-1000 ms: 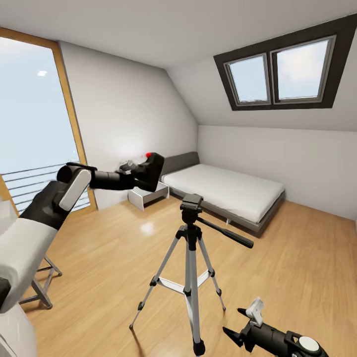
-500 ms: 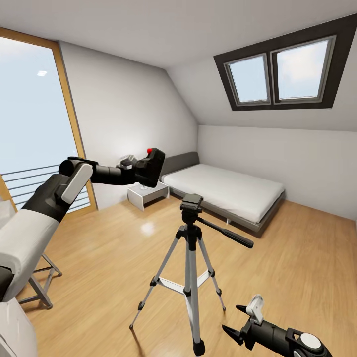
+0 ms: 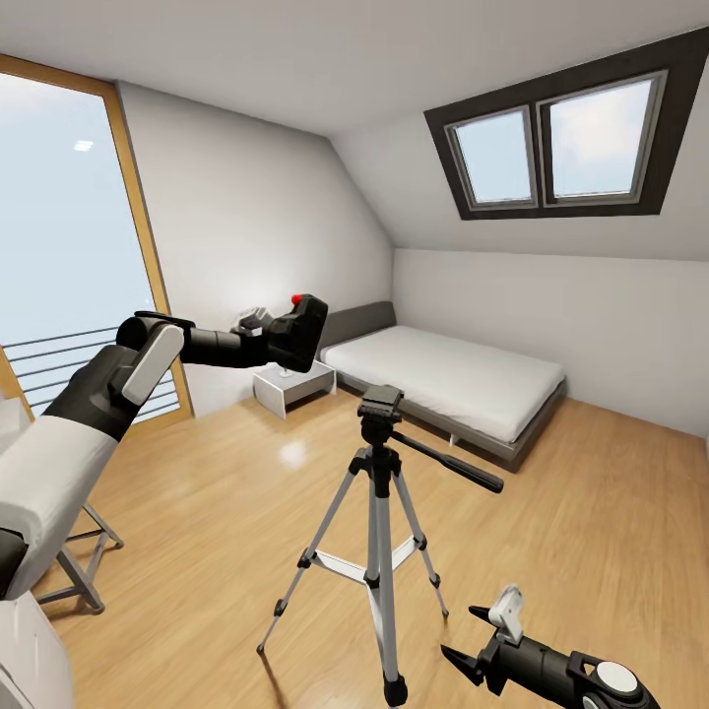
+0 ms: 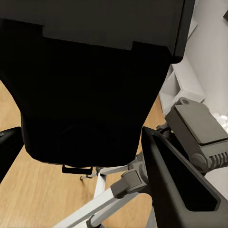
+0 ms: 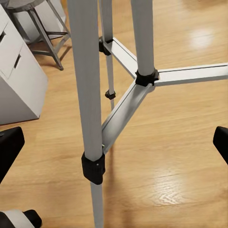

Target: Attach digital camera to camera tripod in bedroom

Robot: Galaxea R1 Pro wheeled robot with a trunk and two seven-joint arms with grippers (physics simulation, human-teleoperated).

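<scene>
The digital camera (image 3: 298, 334) is gripped by the left gripper (image 3: 268, 340) and held high at ten o'clock of the camera tripod (image 3: 378, 512) head, seemingly for lowering onto it. The right gripper (image 3: 471, 640) is kept spread, empty, low by the legs.

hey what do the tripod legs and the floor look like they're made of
The camera tripod legs look like brushed silver metal, likely aluminium, with matte black plastic-looking collars: smooth grey sheen in the right wrist view. The floor looks like light varnished wood: visible grain and glossy reflections.
</scene>
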